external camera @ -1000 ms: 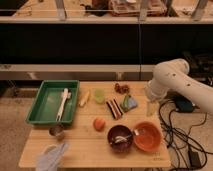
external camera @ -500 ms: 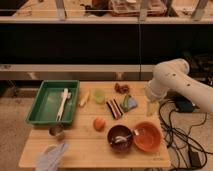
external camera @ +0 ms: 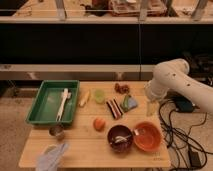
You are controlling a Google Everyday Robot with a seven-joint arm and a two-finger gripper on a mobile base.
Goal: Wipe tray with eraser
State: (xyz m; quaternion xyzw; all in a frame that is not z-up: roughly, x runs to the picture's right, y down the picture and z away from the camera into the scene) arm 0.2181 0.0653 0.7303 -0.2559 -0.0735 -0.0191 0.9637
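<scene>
The green tray (external camera: 44, 105) lies on the left of the wooden table with a white long-handled utensil (external camera: 63, 102) in it. The striped eraser (external camera: 114, 108) stands near the table's middle, to the right of the tray. My gripper (external camera: 151, 108) hangs from the white arm (external camera: 172, 80) at the table's right edge. It sits to the right of the eraser and apart from it. It is open with nothing in it.
A blue-green wedge (external camera: 131, 102) lies beside the eraser. Nearby are a yellow item (external camera: 85, 98), a green cup (external camera: 99, 95) and an orange fruit (external camera: 99, 123). A dark bowl (external camera: 120, 138), an orange bowl (external camera: 147, 136), a metal cup (external camera: 57, 131) and a cloth (external camera: 52, 156) sit in front. Cables hang at the right.
</scene>
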